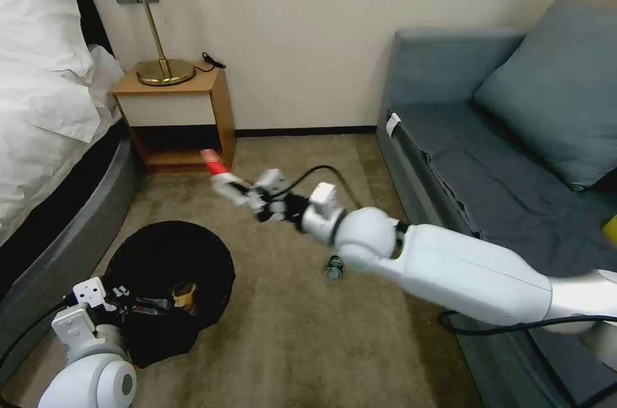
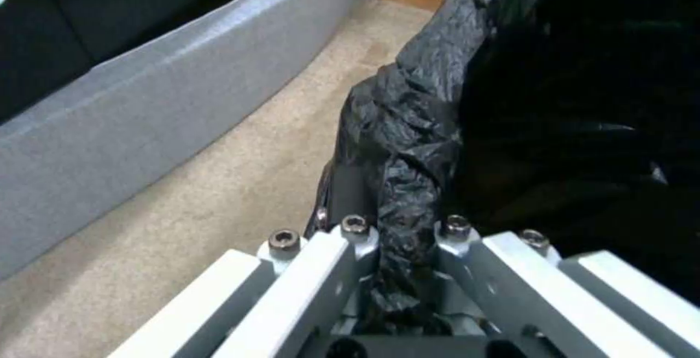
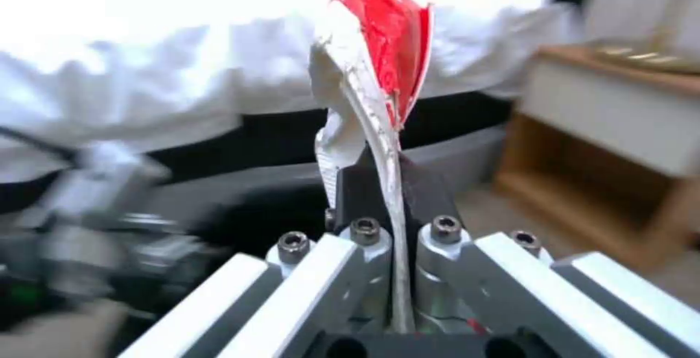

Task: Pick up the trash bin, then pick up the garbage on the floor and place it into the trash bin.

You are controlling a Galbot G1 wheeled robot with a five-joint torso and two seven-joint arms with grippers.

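Between the closed fingers of the right gripper point(image 3: 386, 183) sat the crushed red-and-white packet point(image 3: 379, 68), pinched flat and standing up past the fingertips. From the head camera that gripper point(image 1: 226, 188) hung in the air on an arm stretched across the middle of the room, with the packet point(image 1: 214, 162) sticking out from its tip toward the nightstand point(image 1: 175, 119). Below and behind this gripper, under the arm's elbow, a small clear bottle with a green label point(image 1: 334, 266) lay on the beige carpet point(image 1: 289, 331). Beyond the raised packet, the right wrist camera showed white bedding point(image 3: 146, 90) and the nightstand off to one side.

Down near the robot's left side, the left gripper point(image 1: 138, 306) was clamped on the near rim of the trash bin point(image 1: 168, 266) — its fingers were shut on the edge and the crinkled black bag point(image 2: 408, 145) that lined it. Inside the bin, just past this gripper, something brown and crumpled point(image 1: 184, 295) showed against the black liner. To the outer side of the left gripper ran the grey bed base point(image 2: 146, 117), with a strip of carpet between it and the bin. A blue-grey sofa point(image 1: 501, 138) stood well apart from both grippers, along the right arm's side.
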